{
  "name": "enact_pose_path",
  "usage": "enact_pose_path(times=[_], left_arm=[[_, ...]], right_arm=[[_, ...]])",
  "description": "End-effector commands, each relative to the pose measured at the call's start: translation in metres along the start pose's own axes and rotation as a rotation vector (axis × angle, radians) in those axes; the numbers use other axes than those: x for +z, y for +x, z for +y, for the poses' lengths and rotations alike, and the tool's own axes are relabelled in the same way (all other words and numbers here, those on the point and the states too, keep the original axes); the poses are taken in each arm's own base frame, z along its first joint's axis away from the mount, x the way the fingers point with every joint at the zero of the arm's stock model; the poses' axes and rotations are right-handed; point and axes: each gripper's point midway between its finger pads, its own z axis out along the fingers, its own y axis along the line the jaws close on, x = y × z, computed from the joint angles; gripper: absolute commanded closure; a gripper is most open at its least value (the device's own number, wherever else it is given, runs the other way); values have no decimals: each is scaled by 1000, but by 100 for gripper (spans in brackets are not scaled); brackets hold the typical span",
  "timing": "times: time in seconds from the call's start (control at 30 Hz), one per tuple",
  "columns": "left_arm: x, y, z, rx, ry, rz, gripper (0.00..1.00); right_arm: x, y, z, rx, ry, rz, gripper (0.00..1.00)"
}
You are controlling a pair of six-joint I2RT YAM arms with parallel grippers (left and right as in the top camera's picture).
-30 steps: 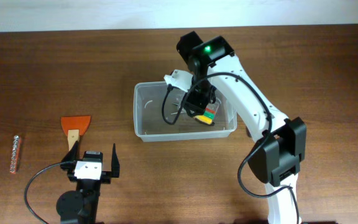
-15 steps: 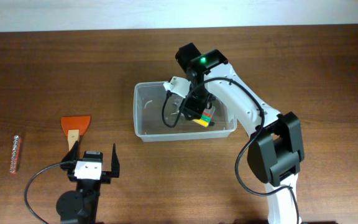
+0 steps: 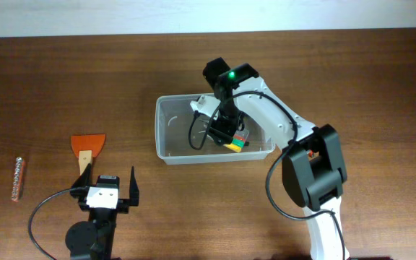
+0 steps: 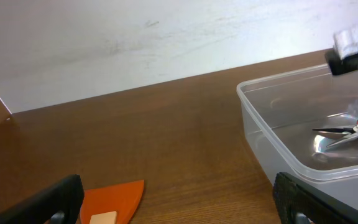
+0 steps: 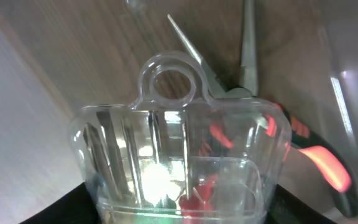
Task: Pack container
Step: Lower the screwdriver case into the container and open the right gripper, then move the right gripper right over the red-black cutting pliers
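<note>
the right gripper (image 3: 224, 132) is reaching down into the container (image 3: 172, 123), which is sitting mid-table with its mouth facing up and its long axis running left to right, parallel to the table's far edge. a small clear case (image 5: 179, 155) of coloured bits is sitting between the partly spread fingers, directly above the pliers (image 5: 319, 165) lying on the bin's floor. from here it is not clear whether the fingers are pinching the case or letting it go. the risk is gathering at that spot: the case could be landing on the pliers' handles and rocking, or clinging to a finger and riding out with it, and a bump against the wall could be sliding what looks like a light bin. the left gripper (image 3: 110, 179) is waiting fully spread and empty near the orange scraper (image 3: 89, 144).
</note>
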Motion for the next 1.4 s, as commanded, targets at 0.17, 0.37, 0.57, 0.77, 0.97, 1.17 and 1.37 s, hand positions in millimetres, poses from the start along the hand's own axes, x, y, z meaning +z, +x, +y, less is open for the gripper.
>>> enact_pose_path(times=[0.17,0.37,0.57,0.77,0.97,1.17,1.37], left_arm=[[0,1,3,-12,-14,-3,1],[0,1,3,-12,-14,-3,1],[0,1,3,-12,-14,-3,1],[0,1,3,-12,-14,-3,1],[0,1,3,-12,-14,-3,1],[0,1,3,-12,-14,-3,1],[0,1,3,-12,-14,-3,1]], right_arm=[[4,8,-9,61,-25,-6,19],[-10,7,-17,97,-22,-26,0],[-54,-9,-25,121,1,-104,1],[-150,-19,-33,117,109,-237,1],[-223,34,-67,285,272,-274,1],[-259,99,-87,567,291,-319,1],[-298,147,-79,699,351,-377,1]])
